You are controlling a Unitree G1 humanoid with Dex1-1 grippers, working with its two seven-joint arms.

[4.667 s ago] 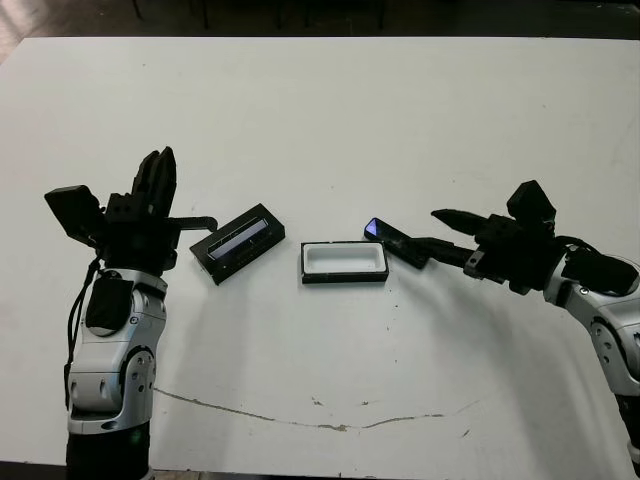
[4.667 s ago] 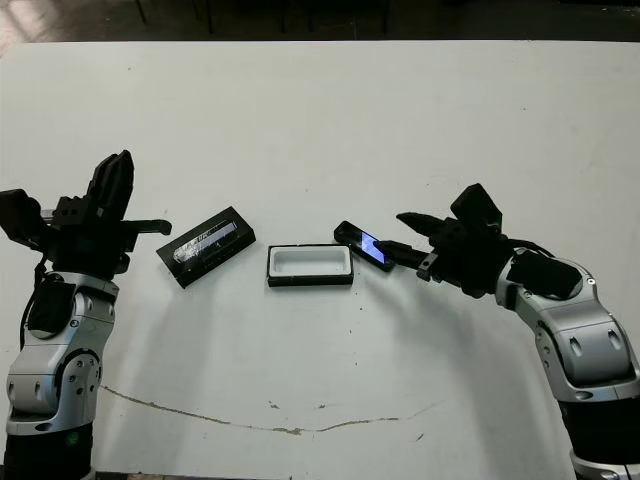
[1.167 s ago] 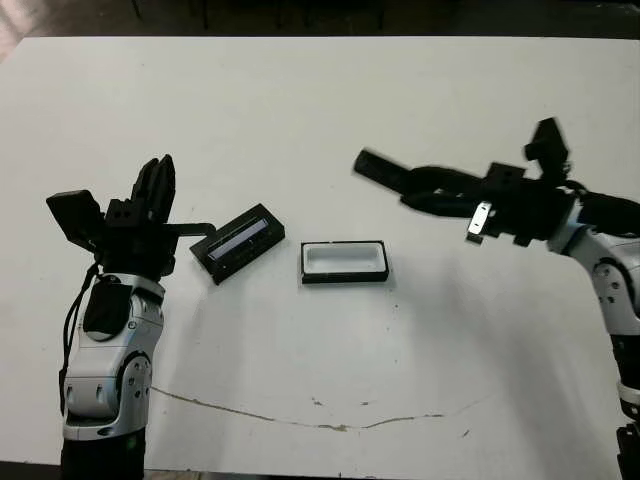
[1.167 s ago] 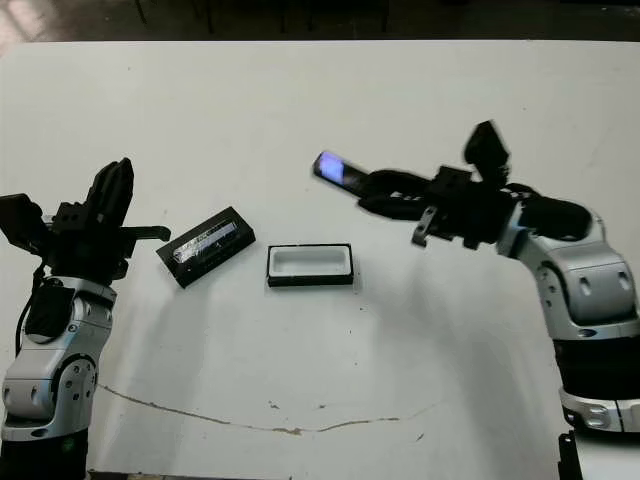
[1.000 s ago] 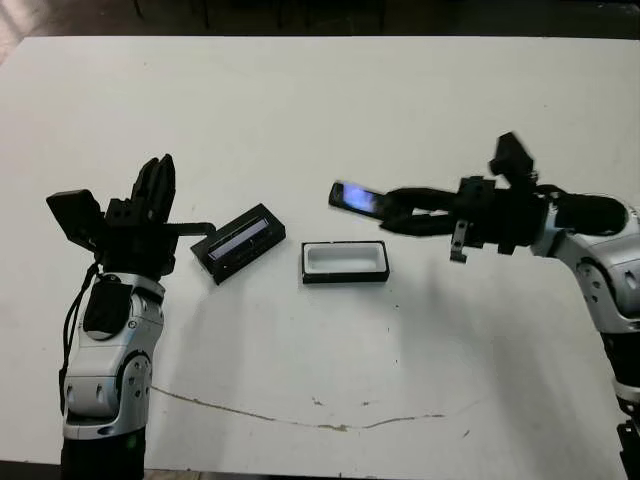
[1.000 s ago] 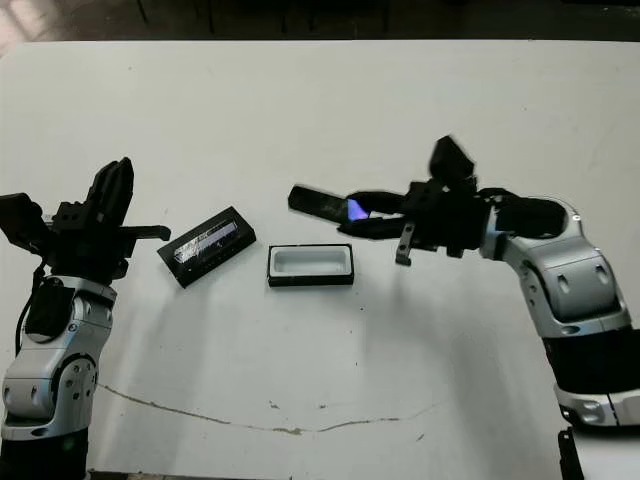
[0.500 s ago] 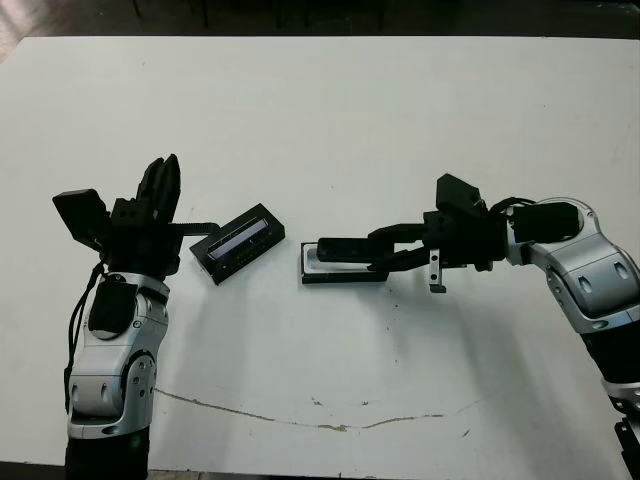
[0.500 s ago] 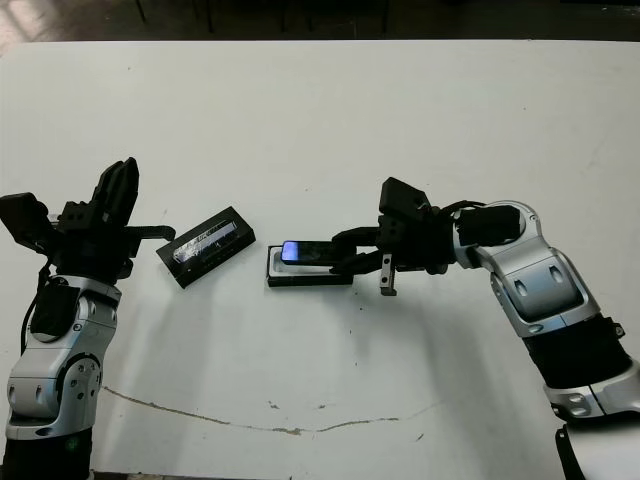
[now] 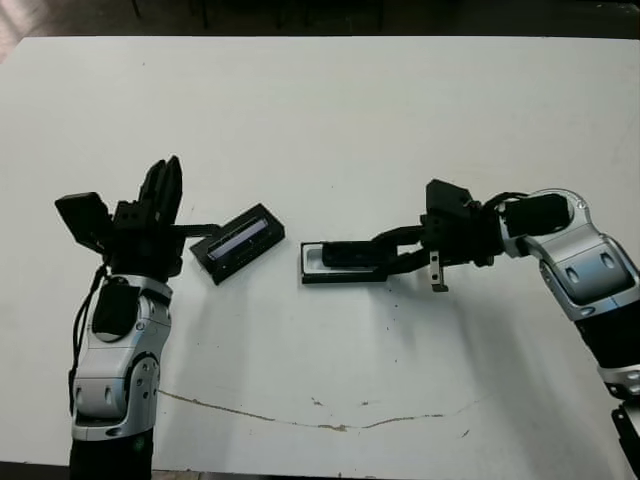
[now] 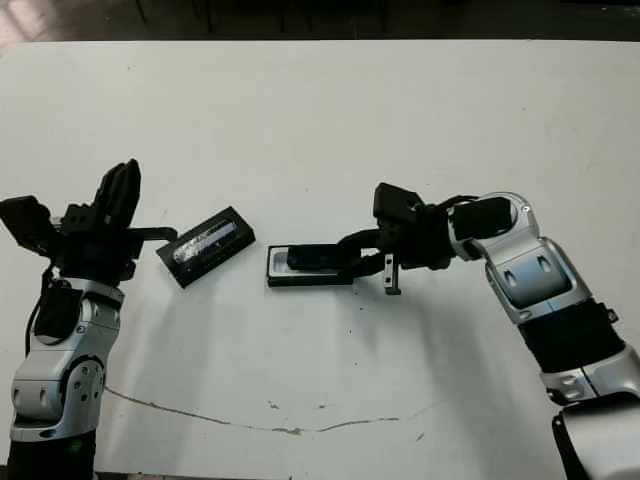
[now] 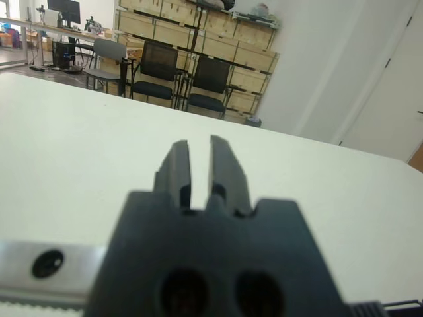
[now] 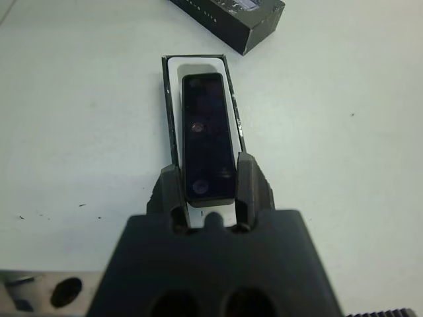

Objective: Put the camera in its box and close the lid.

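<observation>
The box [image 9: 310, 272], a black tray with a white lining, lies at mid table. The camera [image 12: 207, 135], a slim black bar, lies lengthwise in the box, its far end down on the lining; no blue lens glint shows. My right gripper [image 12: 210, 183] is shut on the camera's near end, one finger [image 12: 250, 185] on each side, reaching in from the right [image 9: 385, 256]. The lid [image 9: 238, 243], black with a pale strip, lies askew just left of the box. My left gripper [image 9: 165, 172] is held up left of the lid, shut and empty.
A thin brown crack [image 9: 300, 420] runs across the white table [image 9: 320, 120] near its front edge. Beyond the table's far edge, the left wrist view shows chairs [image 11: 158, 79] and shelves of boxes [image 11: 198, 30].
My right gripper has swung down and to the left, carrying the camera from the air above the table onto the box and into its lining. The left arm has barely shifted.
</observation>
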